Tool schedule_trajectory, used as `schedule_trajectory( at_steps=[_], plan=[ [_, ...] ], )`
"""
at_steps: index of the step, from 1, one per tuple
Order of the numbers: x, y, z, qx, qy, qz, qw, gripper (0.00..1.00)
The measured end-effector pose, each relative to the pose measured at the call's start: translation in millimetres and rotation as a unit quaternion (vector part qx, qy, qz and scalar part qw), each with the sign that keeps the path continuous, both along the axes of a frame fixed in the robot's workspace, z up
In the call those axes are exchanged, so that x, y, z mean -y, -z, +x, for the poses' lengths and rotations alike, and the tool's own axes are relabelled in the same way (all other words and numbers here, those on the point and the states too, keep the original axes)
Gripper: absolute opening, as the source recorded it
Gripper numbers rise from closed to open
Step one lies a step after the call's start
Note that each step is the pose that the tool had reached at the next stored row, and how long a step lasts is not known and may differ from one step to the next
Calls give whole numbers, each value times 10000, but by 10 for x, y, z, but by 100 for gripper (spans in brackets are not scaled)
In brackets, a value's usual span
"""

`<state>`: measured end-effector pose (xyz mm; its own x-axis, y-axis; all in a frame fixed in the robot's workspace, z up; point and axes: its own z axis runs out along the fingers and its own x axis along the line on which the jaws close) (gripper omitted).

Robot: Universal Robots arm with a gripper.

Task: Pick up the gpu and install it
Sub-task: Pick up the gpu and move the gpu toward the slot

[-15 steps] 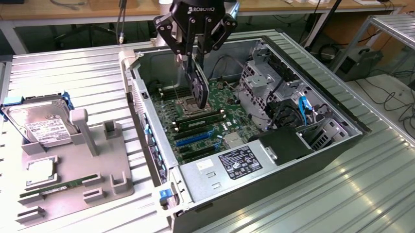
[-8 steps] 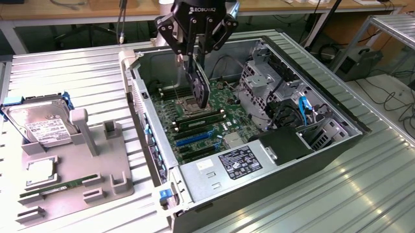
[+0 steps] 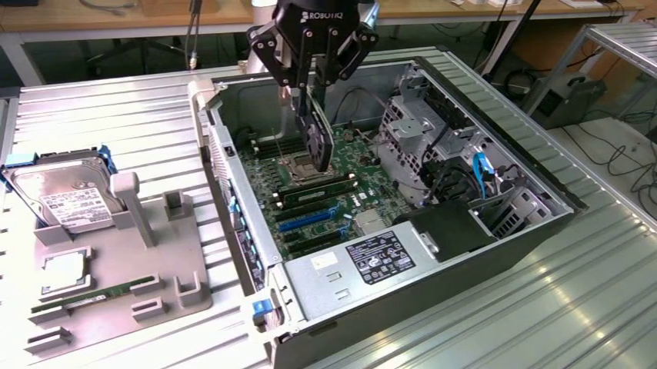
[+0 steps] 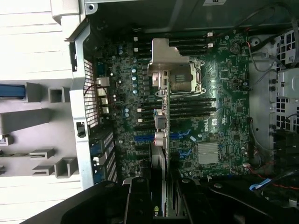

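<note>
Black gpu hangs upright over the motherboard inside the case, pinched by the pincer; holding it plumb and parallel to the nearer blue slots seems key.

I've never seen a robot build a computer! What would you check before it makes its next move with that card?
1. Jaws clamped on the gpu: ok, it hangs from the gripper.
2. Case open, motherboard exposed: ok.
3. Blue slots empty: ok.
4. gpu seated in a slot: not ok, it hangs above the motherboard.
5. gpu lined up with a slot: cannot tell.
</note>
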<state>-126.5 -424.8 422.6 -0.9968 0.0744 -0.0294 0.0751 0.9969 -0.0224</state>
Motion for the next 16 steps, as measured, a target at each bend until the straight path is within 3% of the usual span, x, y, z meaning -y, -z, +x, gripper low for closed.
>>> schedule_trajectory(
  at_steps=[16],
  plan=[
    [0,11,81,0,0,-9,10000,26]
  ],
)
